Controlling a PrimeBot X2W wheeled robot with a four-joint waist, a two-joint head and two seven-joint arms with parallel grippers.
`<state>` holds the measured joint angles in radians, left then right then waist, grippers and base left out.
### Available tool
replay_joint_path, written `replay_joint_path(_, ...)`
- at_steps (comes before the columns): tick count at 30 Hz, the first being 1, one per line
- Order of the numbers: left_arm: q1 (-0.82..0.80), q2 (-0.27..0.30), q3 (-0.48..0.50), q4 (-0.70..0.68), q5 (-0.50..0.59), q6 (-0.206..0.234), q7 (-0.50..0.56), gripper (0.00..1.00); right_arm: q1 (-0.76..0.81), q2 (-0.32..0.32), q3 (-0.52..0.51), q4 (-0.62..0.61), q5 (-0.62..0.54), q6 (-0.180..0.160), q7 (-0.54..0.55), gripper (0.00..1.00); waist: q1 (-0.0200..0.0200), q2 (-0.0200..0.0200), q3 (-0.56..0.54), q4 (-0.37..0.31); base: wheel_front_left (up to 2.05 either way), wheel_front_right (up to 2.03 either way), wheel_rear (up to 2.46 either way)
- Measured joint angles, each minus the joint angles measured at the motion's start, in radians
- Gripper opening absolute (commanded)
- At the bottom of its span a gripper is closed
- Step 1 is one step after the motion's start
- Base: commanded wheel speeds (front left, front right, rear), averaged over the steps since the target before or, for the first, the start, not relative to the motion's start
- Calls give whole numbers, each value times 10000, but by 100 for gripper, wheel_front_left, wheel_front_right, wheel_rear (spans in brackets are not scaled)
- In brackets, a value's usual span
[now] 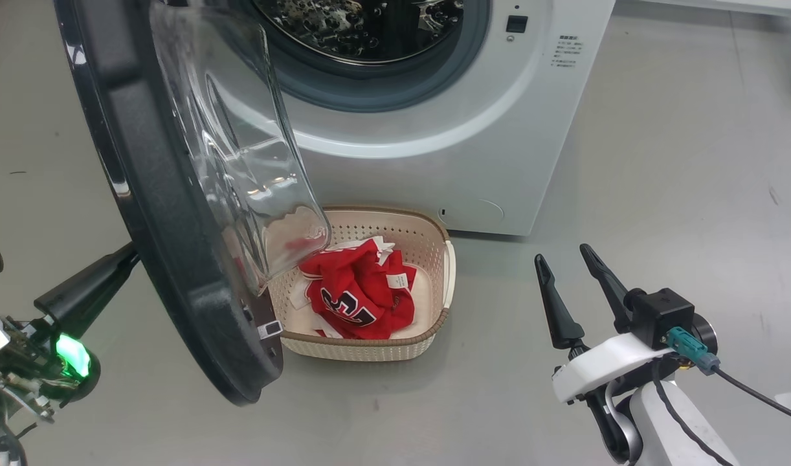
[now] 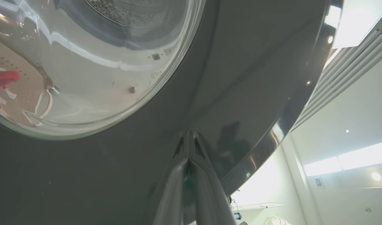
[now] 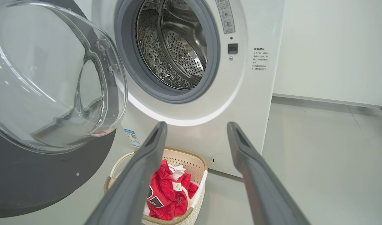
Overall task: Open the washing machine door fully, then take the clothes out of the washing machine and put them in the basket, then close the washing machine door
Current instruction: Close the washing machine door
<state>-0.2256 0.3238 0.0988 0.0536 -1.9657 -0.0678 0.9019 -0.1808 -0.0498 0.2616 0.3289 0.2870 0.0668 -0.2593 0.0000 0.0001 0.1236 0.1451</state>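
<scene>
Washing machine door [image 1: 153, 194] is swung wide open, and in the head view its glass bowl window [image 1: 240, 162] overlaps the left end of the basket [image 1: 434, 228]. Red jersey plus the rest of the clothes [image 1: 360, 298] are piled in that basket, which sits on the floor [image 1: 661, 194] right in front of the washing machine [image 1: 447, 155]. Steel drum [image 3: 178, 53] looks empty afaict, so closing is prob what's left.

Left gripper [image 2: 189, 137] has its fingers pressed together, tips on the door's glossy black outer rim, looks like touching. Right gripper [image 1: 562, 254] has fingers spread, holding nothing, hovering over bare floor right of the basket.

Handling-wise: door's rigid, hinged, likely a bit heavy, and that rim looks slick so tips could skid. I'd push on the black rim near the free edge, not the glass, w/ steady pressure till the latch catches.
</scene>
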Motion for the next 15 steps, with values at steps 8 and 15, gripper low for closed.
replay_joint_path(8, 20, -33, -86, -410, -48, 4, 123, 0, -138, 0, -6, -58, 4, -4, -2, 100, 0, 0, 239, -694, 0, 0, 0)
replay_joint_path(15, 14, -46, -247, -809, -54, 104, 217, 0, -185, -2, 58, -205, 169, -71, 0, 100, 0, 0, 476, -1314, 0, 0, 0)
